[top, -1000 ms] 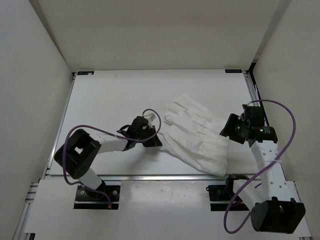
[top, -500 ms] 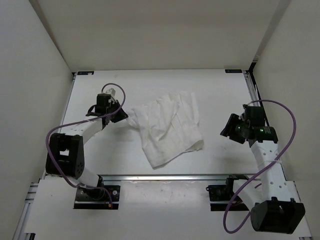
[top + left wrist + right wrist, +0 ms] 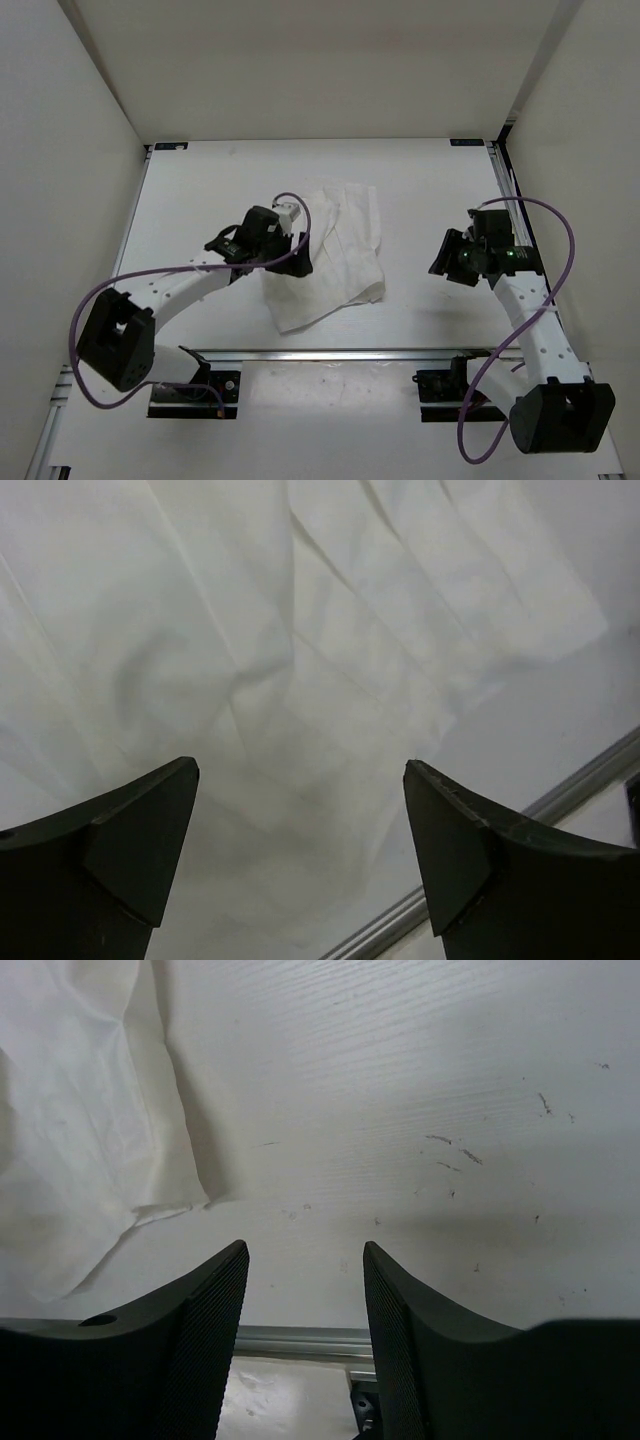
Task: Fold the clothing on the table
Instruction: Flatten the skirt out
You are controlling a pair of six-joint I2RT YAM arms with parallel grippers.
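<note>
I am holding the left gripper (image 3: pixel 300 780) wide open and empty above the clothing (image 3: pixel 335 250), which is lying rumpled, layers overlapping, mid-way across the table (image 3: pixel 200 200). Folding looks unfinished to me. The right gripper (image 3: pixel 305 1250) is hovering parted and empty beside the cloth's right edge.

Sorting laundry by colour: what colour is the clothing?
The clothing is plain white, faintly creased; clearest in left wrist view.

The white table (image 3: pixel 200 190) bears the clothing (image 3: pixel 345 250). It lies creased near centre, a corner toward 7 o'clock.
</note>
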